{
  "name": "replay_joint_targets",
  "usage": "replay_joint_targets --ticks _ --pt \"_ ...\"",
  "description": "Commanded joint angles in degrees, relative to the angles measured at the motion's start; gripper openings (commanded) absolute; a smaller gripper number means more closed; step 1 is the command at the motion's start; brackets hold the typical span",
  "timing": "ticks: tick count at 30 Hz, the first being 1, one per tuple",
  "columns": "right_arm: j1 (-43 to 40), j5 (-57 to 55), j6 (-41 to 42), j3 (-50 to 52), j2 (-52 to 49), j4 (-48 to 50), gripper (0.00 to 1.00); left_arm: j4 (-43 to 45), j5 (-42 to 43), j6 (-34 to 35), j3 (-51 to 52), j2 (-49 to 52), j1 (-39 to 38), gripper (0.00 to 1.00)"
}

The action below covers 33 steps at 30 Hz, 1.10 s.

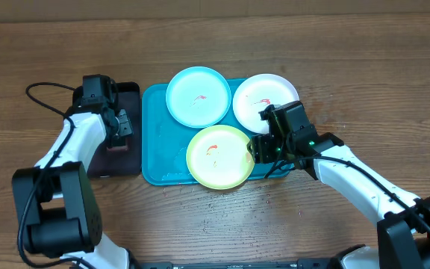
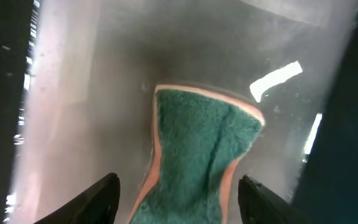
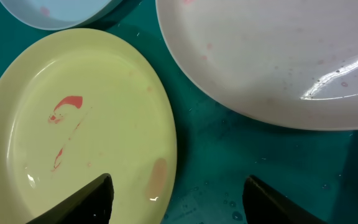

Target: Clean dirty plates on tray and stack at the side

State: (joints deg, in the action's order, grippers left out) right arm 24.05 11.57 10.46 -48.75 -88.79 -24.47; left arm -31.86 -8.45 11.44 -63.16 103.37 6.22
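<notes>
Tray (image 1: 155, 149): big turquoise rect., raised rim, rounded corners, mid worktop (image 1: 349, 60); surface looks wet btwn plates.
Cyan plate (image 1: 198, 96): far left of tray, overhangs far rim; thin red squiggle at centre.
White plate (image 1: 260, 97): far right corner, just beside cyan; small red mark near centre, faint pink spots in the right wrist view.
Yellow-green plate (image 1: 219, 157): near side, hangs over front rim, apart from white; red smear left of centre, pale pink patch by right rim.
Right pincer (image 3: 176, 199): part open, empty; low over yellow-green's right edge, one fingertip (image 3: 86, 199) above plate, other above bare tray.
Left pincer (image 1: 118, 128): open, over black tray (image 1: 129, 161) left of turquoise one; green sponge (image 2: 197, 155) w/ orange edge lies btwn fingers, not clamped.
</notes>
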Motion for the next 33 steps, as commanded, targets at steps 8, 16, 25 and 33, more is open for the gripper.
replay_joint_targets --ticks 8,16,25,33 --pt "0.1 -0.4 0.0 -1.6 -0.3 0.4 0.68 1.0 0.3 -1.2 -0.9 3.3 0.2 0.11" --pt "0.1 -0.4 0.0 -1.6 -0.3 0.4 0.68 0.5 0.3 -1.2 -1.6 0.2 0.2 0.43" --pt "0.1 -0.4 0.0 -1.6 -0.3 0.4 0.68 -1.1 0.6 -1.1 -1.6 0.2 0.2 0.62" --pt "0.1 -0.4 0.0 -1.6 -0.3 0.4 0.68 -0.2 0.6 -1.2 -1.6 0.2 0.2 0.41"
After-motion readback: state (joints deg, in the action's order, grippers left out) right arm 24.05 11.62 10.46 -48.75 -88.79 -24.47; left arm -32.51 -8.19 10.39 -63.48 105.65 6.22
